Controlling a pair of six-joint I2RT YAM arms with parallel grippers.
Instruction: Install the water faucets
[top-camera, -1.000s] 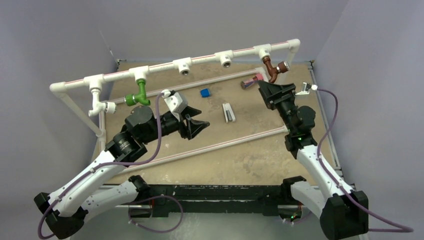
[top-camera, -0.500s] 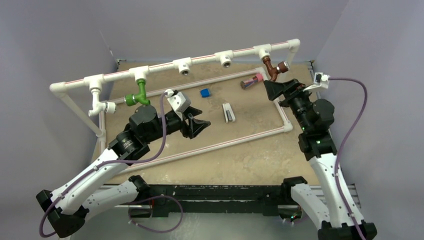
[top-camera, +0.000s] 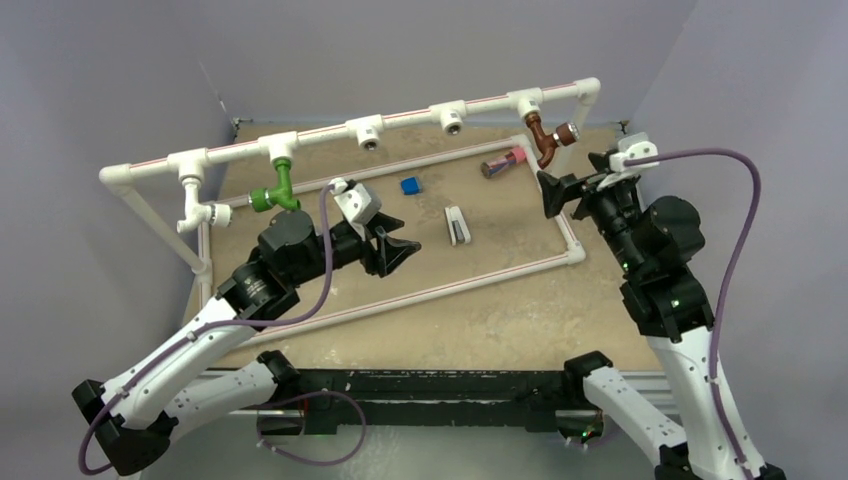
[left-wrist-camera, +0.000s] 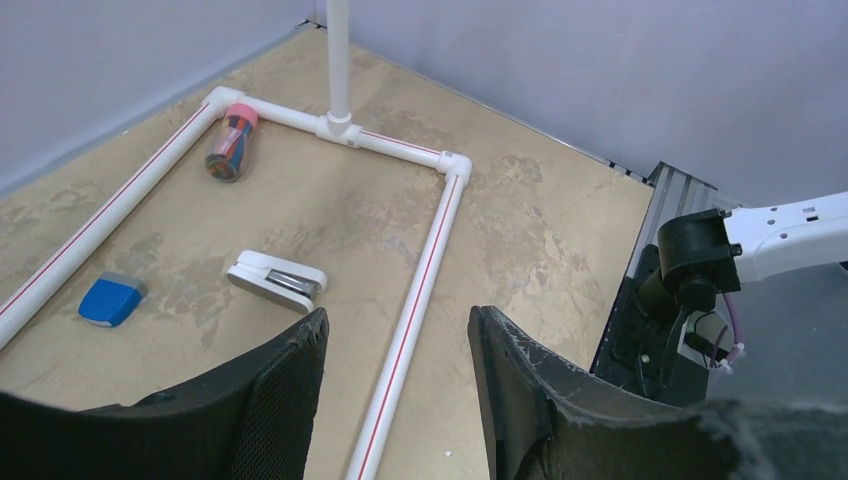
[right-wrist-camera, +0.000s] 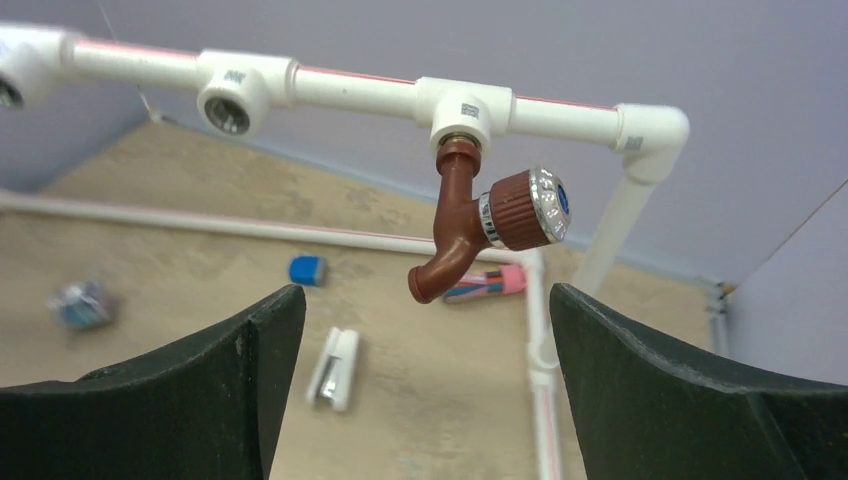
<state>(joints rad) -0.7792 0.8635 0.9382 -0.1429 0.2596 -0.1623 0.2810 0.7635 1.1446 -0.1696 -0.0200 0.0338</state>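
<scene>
The reddish-brown faucet (top-camera: 547, 140) hangs screwed into the T-fitting at the right end of the raised white pipe frame (top-camera: 410, 117); in the right wrist view it (right-wrist-camera: 480, 220) hangs ahead of the jaws. The green faucet (top-camera: 273, 190) and the white faucet (top-camera: 196, 212) hang from fittings at the left end. My right gripper (top-camera: 549, 193) (right-wrist-camera: 425, 330) is open and empty, just below and in front of the brown faucet. My left gripper (top-camera: 405, 246) (left-wrist-camera: 397, 345) is open and empty above the table's middle.
Two T-fittings (top-camera: 368, 131) (top-camera: 452, 120) in the top pipe show open sockets. On the table lie a white stapler (top-camera: 457, 225), a blue eraser (top-camera: 410, 185) and a pink-capped cylinder (top-camera: 503, 162). White floor pipes (top-camera: 440, 288) frame the work area.
My right arm has pulled back to the right and risen, and its gripper has turned to face the brown faucet. The left arm has shifted only slightly.
</scene>
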